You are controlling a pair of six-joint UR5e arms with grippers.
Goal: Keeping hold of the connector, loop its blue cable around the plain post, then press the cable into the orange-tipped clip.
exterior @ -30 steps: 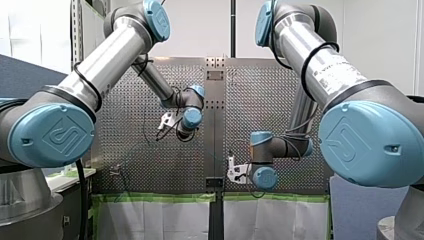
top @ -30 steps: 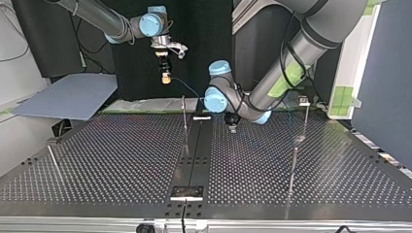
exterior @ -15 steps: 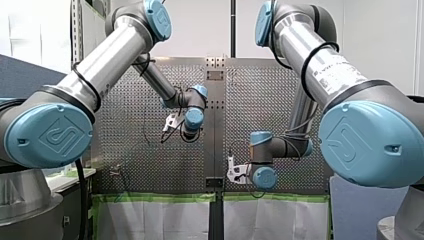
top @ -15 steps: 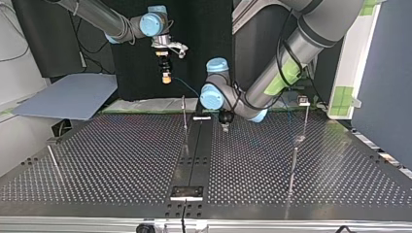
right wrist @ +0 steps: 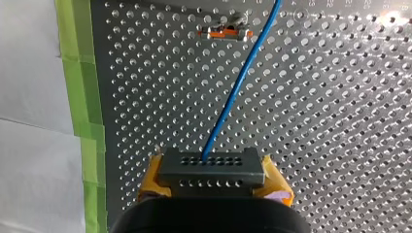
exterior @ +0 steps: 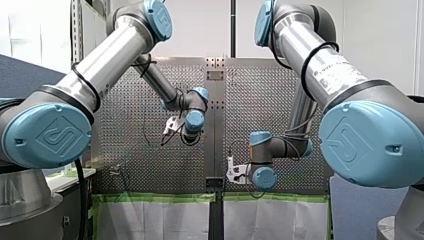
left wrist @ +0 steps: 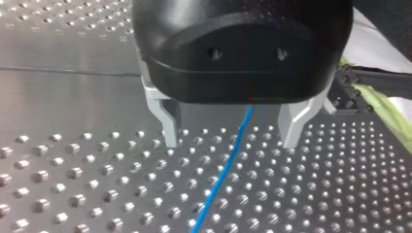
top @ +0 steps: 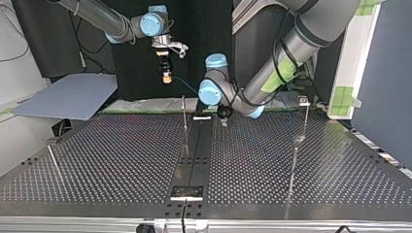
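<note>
Alignment of the blue cable (right wrist: 238,82) with my two sets of jaws is what the coming move turns on. My right gripper (right wrist: 212,178) is pinching the dark connector (right wrist: 211,167) between its yellow pads (right wrist: 151,179), raised well above the perforated table (left wrist: 73,170). From the connector's front face the cable runs straight ahead of those jaws, its long axis nearly in line with them. It passes just beside the orange-tipped clip (right wrist: 226,33), which lies far ahead and a little to one side, and it is not seated in the clip. My left gripper (left wrist: 229,131) hangs low over the table with its metal fingers (left wrist: 168,124) spread wide. The cable drops through the gap between them, touching neither as far as I can see, and trails on ahead of them across the holes. A slim post (top: 184,112) stands near my left gripper in the top view. It is probably the one with the orange-tipped clip, though it is too thin there for me to be sure. I judge the loop not yet made.
</note>
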